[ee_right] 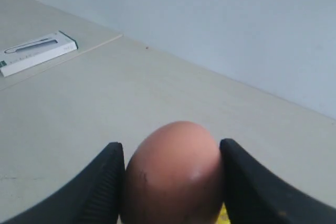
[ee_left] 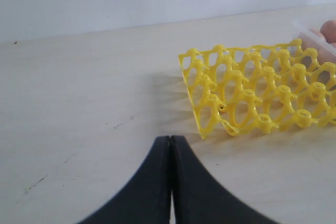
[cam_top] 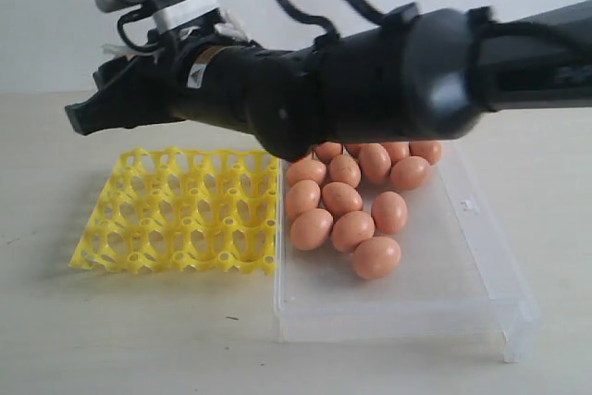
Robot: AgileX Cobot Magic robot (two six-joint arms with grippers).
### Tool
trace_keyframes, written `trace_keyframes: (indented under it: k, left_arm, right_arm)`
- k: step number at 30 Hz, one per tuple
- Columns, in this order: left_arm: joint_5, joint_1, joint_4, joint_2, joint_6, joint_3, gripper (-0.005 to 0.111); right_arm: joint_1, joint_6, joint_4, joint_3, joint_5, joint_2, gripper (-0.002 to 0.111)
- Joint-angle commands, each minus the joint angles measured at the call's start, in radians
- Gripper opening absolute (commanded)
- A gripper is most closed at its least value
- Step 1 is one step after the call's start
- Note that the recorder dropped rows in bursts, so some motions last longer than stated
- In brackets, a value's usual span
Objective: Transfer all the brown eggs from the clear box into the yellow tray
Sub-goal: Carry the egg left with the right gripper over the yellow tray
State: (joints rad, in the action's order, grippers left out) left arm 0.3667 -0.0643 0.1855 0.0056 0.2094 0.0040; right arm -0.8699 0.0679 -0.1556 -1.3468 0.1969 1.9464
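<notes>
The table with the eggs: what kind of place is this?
Probably a robot lab, not a kitchen: a plain table, a blank wall, and a robot arm above the eggs and tray.

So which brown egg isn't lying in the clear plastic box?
The brown egg clamped in the right gripper's black jaws; the other eggs lie in the box.
</notes>
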Motion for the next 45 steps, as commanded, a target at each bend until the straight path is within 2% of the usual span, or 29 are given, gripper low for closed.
trace_keyframes:
  k: [1, 7, 12, 21, 45]
  left_arm:
    - [-0.01, -0.004, 0.006, -0.006, 0.0, -0.004, 0.0]
    - [-0.01, -0.004, 0.006, -0.006, 0.0, -0.004, 0.0]
    - [-0.01, -0.004, 0.006, -0.006, 0.0, -0.004, 0.0]
    - [-0.01, -0.004, 0.006, -0.006, 0.0, -0.004, 0.0]
    - [-0.01, -0.004, 0.006, -0.006, 0.0, -0.004, 0.0]
  right_arm:
    - [0.003, -0.106, 0.088, -0.2, -0.11, 0.16, 0.0]
    - [0.035, -0.166, 0.098, -0.484, -0.366, 0.371, 0.0]
    - [0.056, -0.17, 0.098, -0.642, -0.503, 0.48, 0.0]
    - [0.075, -0.17, 0.079, -0.718, -0.479, 0.531, 0.0]
    - [0.086, -0.2, 0.05, -0.728, -0.352, 0.583, 0.0]
